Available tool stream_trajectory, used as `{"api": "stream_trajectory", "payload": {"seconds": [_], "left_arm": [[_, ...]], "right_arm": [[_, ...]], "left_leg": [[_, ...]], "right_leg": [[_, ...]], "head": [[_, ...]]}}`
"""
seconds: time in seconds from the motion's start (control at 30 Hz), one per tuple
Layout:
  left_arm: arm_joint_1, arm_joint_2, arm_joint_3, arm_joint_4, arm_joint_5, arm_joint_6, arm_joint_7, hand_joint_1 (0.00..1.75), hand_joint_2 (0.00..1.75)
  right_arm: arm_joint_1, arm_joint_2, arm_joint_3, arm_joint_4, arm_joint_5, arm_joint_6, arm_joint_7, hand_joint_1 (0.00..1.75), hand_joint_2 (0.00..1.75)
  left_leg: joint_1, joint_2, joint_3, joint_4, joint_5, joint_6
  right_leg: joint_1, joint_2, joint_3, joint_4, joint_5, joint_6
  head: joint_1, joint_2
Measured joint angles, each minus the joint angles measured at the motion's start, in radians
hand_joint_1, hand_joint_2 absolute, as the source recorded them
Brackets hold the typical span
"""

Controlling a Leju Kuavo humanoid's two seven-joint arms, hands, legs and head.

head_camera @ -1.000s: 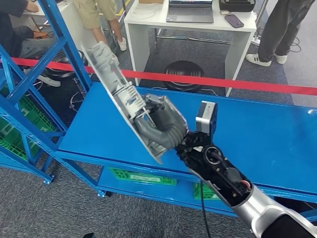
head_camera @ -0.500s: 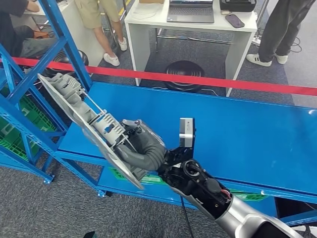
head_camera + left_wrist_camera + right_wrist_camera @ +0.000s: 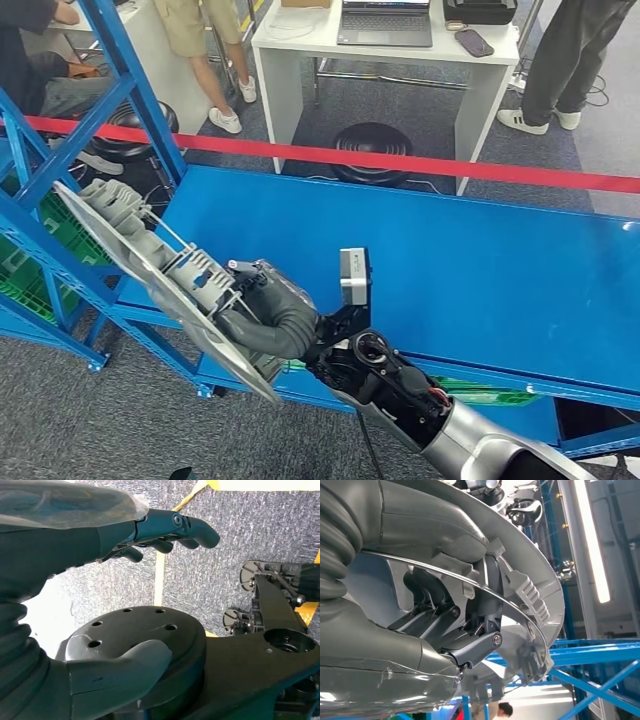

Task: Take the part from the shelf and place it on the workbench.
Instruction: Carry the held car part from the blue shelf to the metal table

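A long grey plastic part (image 3: 143, 255) with ribs and a thin metal rod lies tilted in my right hand (image 3: 279, 320), which grips it near its lower end. It hangs over the left front corner of the blue workbench (image 3: 468, 260), and its far end reaches toward the blue shelf frame (image 3: 45, 190). In the right wrist view the part (image 3: 531, 580) curves over my fingers (image 3: 474, 647), which wrap its inner ribs. My left hand (image 3: 113, 535) hangs above grey carpet, fingers apart and holding nothing.
Green crates (image 3: 68, 235) sit inside the shelf, and another (image 3: 483, 395) sits under the workbench. A red tape (image 3: 453, 165) runs behind the bench. Beyond it are a black stool (image 3: 372, 140), a white desk (image 3: 483, 90) with a laptop, and standing people.
My right arm has swung left and back toward the bench's front edge. The part has dropped from steeply tilted over the bench to a flatter lie past its left corner.
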Motion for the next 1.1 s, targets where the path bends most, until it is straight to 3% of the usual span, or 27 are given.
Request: {"api": "stream_trajectory", "payload": {"seconds": [0.2, 0.27, 0.37, 0.4, 0.43, 0.47, 0.53, 0.6, 0.67, 0.73, 0.77, 0.8, 0.87, 0.9, 0.93, 0.97, 1.0, 1.03, 1.1], "left_arm": [[0.005, 0.006, -0.001, 0.000, -0.001, -0.012, 0.003, 0.00, 1.75], [0.006, 0.007, -0.001, 0.000, 0.006, -0.012, -0.003, 0.00, 1.75], [0.005, 0.008, -0.001, 0.000, 0.011, -0.012, -0.012, 0.00, 1.75], [0.004, 0.008, -0.001, 0.000, 0.011, -0.012, -0.012, 0.00, 1.75], [0.004, 0.008, -0.001, 0.000, 0.011, -0.011, -0.012, 0.00, 1.75], [0.003, 0.008, -0.001, 0.000, 0.011, -0.011, -0.011, 0.00, 1.75], [0.003, 0.008, -0.001, 0.000, 0.014, -0.009, -0.011, 0.00, 1.75], [0.001, 0.010, -0.001, 0.000, 0.018, -0.007, -0.015, 0.00, 1.75], [-0.001, 0.011, -0.001, 0.000, 0.022, -0.006, -0.021, 0.00, 1.75], [0.001, 0.014, -0.001, 0.000, 0.024, -0.005, -0.026, 0.00, 1.75], [0.003, 0.015, -0.001, 0.000, 0.024, -0.005, -0.028, 0.00, 1.75], [0.004, 0.016, -0.001, 0.000, 0.024, -0.005, -0.029, 0.00, 1.75], [0.003, 0.016, -0.001, 0.000, 0.025, -0.005, -0.030, 0.00, 1.75], [0.002, 0.016, -0.001, 0.000, 0.025, -0.005, -0.030, 0.00, 1.75], [0.002, 0.017, -0.001, 0.000, 0.025, -0.005, -0.030, 0.00, 1.75], [0.003, 0.017, -0.001, 0.000, 0.024, -0.005, -0.030, 0.00, 1.75], [0.003, 0.017, -0.001, 0.000, 0.023, -0.005, -0.030, 0.00, 1.75], [0.003, 0.018, -0.001, 0.000, 0.021, -0.005, -0.030, 0.00, 1.75], [0.000, 0.020, -0.001, 0.000, 0.018, -0.002, -0.029, 0.00, 1.75]], "right_arm": [[0.018, -0.002, -0.004, 0.000, 0.018, -0.022, 0.000, 1.75, 1.75], [0.022, -0.003, -0.006, 0.000, 0.024, -0.029, 0.001, 1.75, 1.75], [0.025, -0.009, -0.009, 0.000, 0.030, -0.044, 0.002, 1.75, 1.75], [0.027, -0.013, -0.010, 0.000, 0.032, -0.049, 0.002, 1.75, 1.75], [0.029, -0.017, -0.011, 0.000, 0.033, -0.053, 0.003, 1.75, 1.75], [0.030, -0.020, -0.012, 0.000, 0.034, -0.056, 0.003, 1.75, 1.75], [0.031, -0.024, -0.015, 0.000, 0.037, -0.061, 0.004, 1.75, 1.75], [0.029, -0.025, -0.016, 0.000, 0.042, -0.063, 0.003, 1.75, 1.75], [0.030, -0.025, -0.016, 0.001, 0.047, -0.063, 0.001, 1.75, 1.75], [0.030, -0.024, -0.016, 0.003, 0.049, -0.063, -0.001, 1.75, 1.75], [0.030, -0.024, -0.016, 0.004, 0.050, -0.063, -0.002, 1.75, 1.75], [0.030, -0.023, -0.016, 0.005, 0.050, -0.063, -0.002, 1.75, 1.75], [0.030, -0.022, -0.016, 0.007, 0.050, -0.063, -0.003, 1.75, 1.75], [0.031, -0.022, -0.016, 0.008, 0.050, -0.063, -0.003, 1.75, 1.75], [0.032, -0.022, -0.016, 0.009, 0.050, -0.063, -0.002, 1.75, 1.75], [0.032, -0.022, -0.016, 0.011, 0.050, -0.063, -0.002, 1.75, 1.75], [0.033, -0.022, -0.016, 0.012, 0.050, -0.063, -0.002, 1.75, 1.75], [0.033, -0.022, -0.016, 0.013, 0.050, -0.063, -0.003, 1.75, 1.75], [0.033, -0.022, -0.017, 0.014, 0.052, -0.063, -0.004, 1.75, 1.75]], "left_leg": [[0.002, 0.001, 0.004, 0.005, -0.006, 0.012], [0.010, 0.004, 0.010, -0.008, 0.002, 0.016], [0.015, 0.008, 0.011, -0.016, 0.006, 0.020], [0.015, 0.008, 0.009, -0.016, 0.007, 0.019], [0.017, 0.008, 0.007, -0.015, 0.009, 0.017], [0.019, 0.008, 0.004, -0.014, 0.011, 0.014], [0.025, 0.004, -0.004, -0.009, 0.017, 0.005], [0.027, -0.004, -0.010, -0.005, 0.025, -0.009], [0.025, -0.012, -0.015, -0.006, 0.038, -0.025], [0.027, -0.017, -0.024, -0.004, 0.043, -0.036], [0.029, -0.012, -0.034, 0.013, 0.024, -0.041], [0.031, -0.004, -0.052, 0.053, -0.014, -0.044], [0.032, 0.012, -0.100, 0.193, -0.117, -0.051], [0.032, 0.015, -0.118, 0.264, -0.152, -0.055], [0.032, 0.016, -0.122, 0.311, -0.166, -0.056], [0.032, 0.017, -0.108, 0.320, -0.159, -0.056], [0.032, 0.021, -0.072, 0.288, -0.139, -0.053], [0.031, 0.034, -0.016, 0.221, -0.120, -0.049], [0.020, 0.076, 0.091, 0.071, -0.111, -0.037]], "right_leg": [[0.000, 0.000, 0.009, -0.002, -0.005, 0.013], [0.001, -0.001, 0.001, 0.025, -0.032, 0.021], [-0.004, -0.002, -0.068, 0.201, -0.141, 0.034], [-0.006, -0.003, -0.090, 0.258, -0.164, 0.037], [-0.008, -0.003, -0.097, 0.283, -0.168, 0.040], [-0.011, -0.003, -0.084, 0.267, -0.151, 0.042], [-0.017, 0.002, -0.006, 0.129, -0.089, 0.047], [-0.017, 0.021, 0.059, 0.021, -0.045, 0.041], [-0.012, 0.031, 0.064, 0.007, -0.032, 0.024], [-0.014, 0.017, 0.051, 0.004, -0.023, 0.006], [-0.015, 0.008, 0.044, 0.003, -0.015, -0.004], [-0.016, -0.002, 0.034, 0.001, -0.006, -0.013], [-0.012, -0.019, 0.010, 0.001, 0.011, -0.022], [-0.009, -0.029, -0.003, 0.002, 0.020, -0.023], [-0.006, -0.040, -0.016, 0.002, 0.028, -0.024], [-0.004, -0.050, -0.027, 0.002, 0.036, -0.024], [-0.002, -0.060, -0.038, 0.003, 0.044, -0.024], [0.000, -0.069, -0.046, 0.003, 0.051, -0.022], [0.005, -0.088, -0.054, 0.003, 0.063, -0.014]], "head": [[0.000, 0.000], [0.001, 0.000], [0.003, 0.000], [0.003, 0.000], [0.003, 0.000], [0.003, 0.000], [0.003, 0.000], [0.004, 0.000], [0.004, 0.000], [0.003, 0.000], [0.002, 0.000], [0.000, 0.000], [-0.003, 0.000], [-0.003, 0.000], [-0.004, 0.000], [-0.004, 0.000], [-0.004, 0.000], [-0.005, 0.000], [-0.003, 0.000]]}}
